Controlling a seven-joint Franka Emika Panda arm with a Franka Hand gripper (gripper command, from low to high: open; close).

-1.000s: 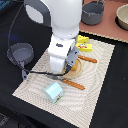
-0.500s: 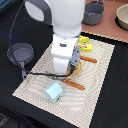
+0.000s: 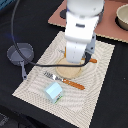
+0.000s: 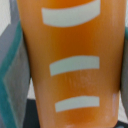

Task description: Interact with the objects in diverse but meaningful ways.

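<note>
The golden-brown bread loaf [image 4: 70, 45], marked with pale stripes, fills the wrist view. Grey-and-teal finger pads [image 4: 14, 82] press against both of its sides, so my gripper [image 4: 70, 65] is shut on it. In the exterior view the gripper [image 3: 75, 61] is raised over the striped placemat [image 3: 100, 85], and a wooden plate [image 3: 69, 71] shows as a tan shape beneath it, partly hidden by the arm. The pale blue-and-white milk carton [image 3: 54, 92] stands on the mat nearer the front, apart from the gripper.
An orange-handled fork [image 3: 65, 81] lies between the plate and the carton. Another orange handle [image 3: 93, 60] pokes out beside the arm. A grey pan [image 3: 20, 54] sits off the mat at the exterior view's left. A bowl [image 3: 122, 17] stands on a brown board [image 3: 107, 30] behind.
The arm has shifted toward the exterior view's right over the placemat. The gripper has risen with the loaf. The carton and the fork have not moved.
</note>
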